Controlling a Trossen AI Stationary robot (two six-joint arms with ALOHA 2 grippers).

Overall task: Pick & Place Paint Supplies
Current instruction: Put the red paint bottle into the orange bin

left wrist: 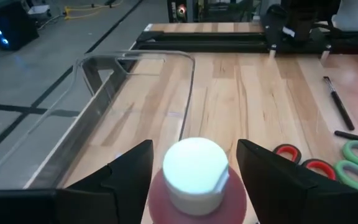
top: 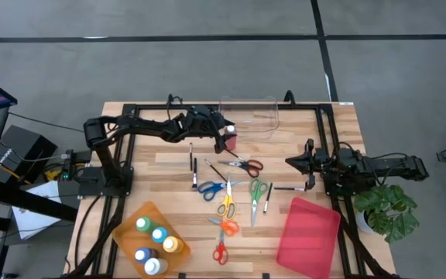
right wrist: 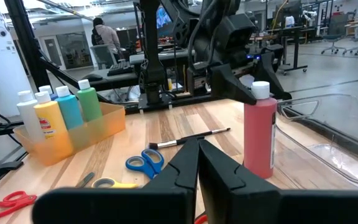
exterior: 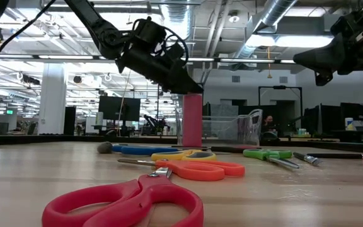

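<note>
Nearest, at six o'clock, red scissors [exterior: 131,202] lie on the table [top: 176,167]. Farther, toward twelve o'clock, the left gripper [top: 224,138] holds its fingers open around the upright red paint bottle [exterior: 192,120]. At three o'clock, the right gripper's [top: 291,162] fingers are closed, empty.

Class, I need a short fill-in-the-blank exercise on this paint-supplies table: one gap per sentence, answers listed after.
1. The left end effector straddles the cap of the ___ paint bottle.
2. The other paint bottles stand in an ___ tray.
3. The right end effector is ___.

Answers: red; orange; shut
</note>
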